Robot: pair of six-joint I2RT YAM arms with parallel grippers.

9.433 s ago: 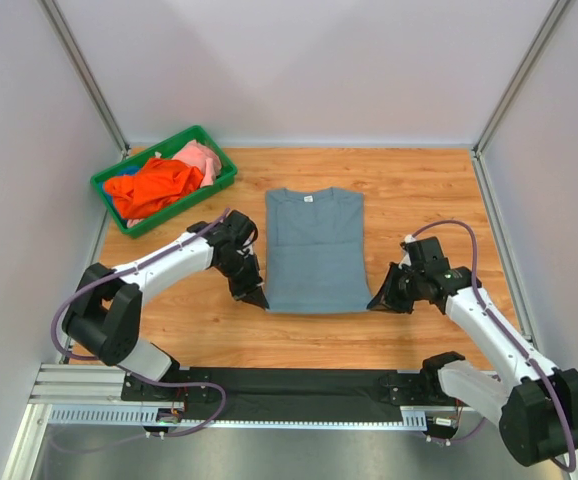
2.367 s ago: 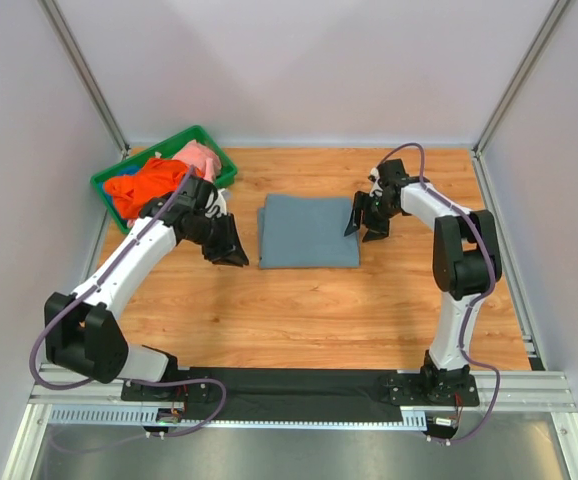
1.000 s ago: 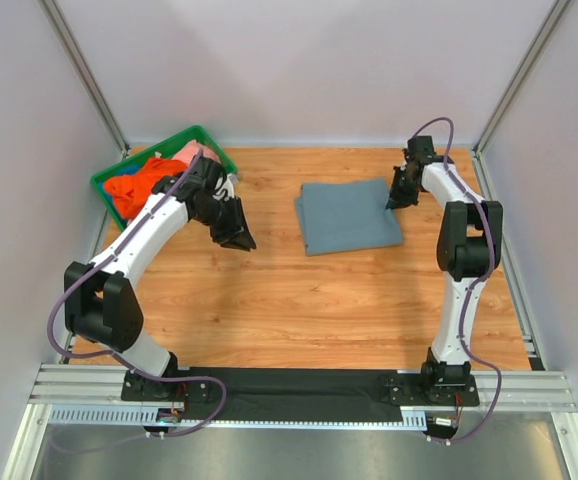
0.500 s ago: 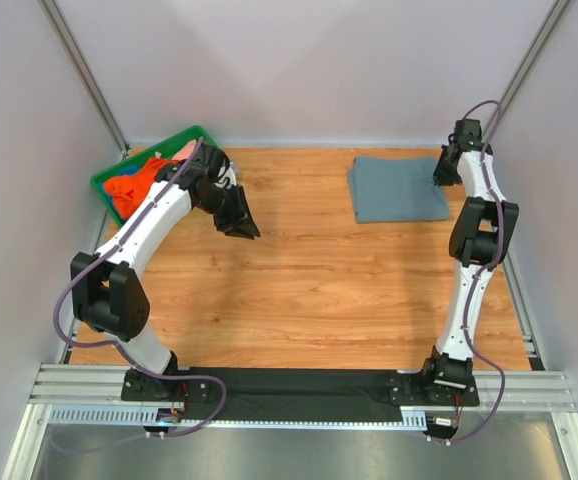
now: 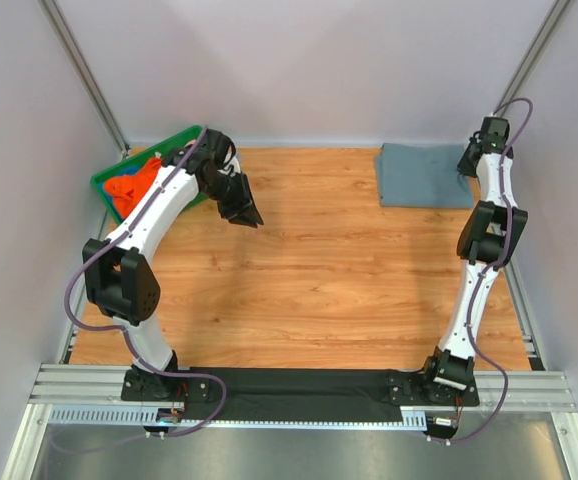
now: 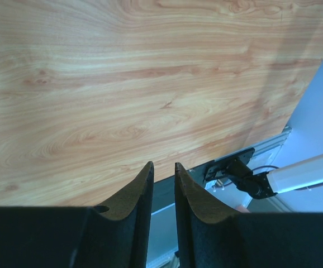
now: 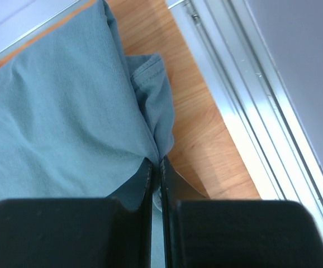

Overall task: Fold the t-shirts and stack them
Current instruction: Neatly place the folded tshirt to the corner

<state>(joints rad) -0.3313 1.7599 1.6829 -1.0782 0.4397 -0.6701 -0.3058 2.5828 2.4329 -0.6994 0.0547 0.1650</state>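
Right tool point(image 7: 155, 162) is clamped on the folded grey-blue t-shirt point(image 5: 421, 175) at the table's point(image 5: 319, 270) far right corner. Left tool point(image 6: 162, 167), slightly apart, hovers empty beside the green bin point(image 5: 104, 184) holding an orange t-shirt point(image 5: 129, 188).

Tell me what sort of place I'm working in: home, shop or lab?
Probably a lab test cell: plain white panels on aluminium posts box in a wood-grain tabletop, and both arms are bolted to a metal rail at its near edge.
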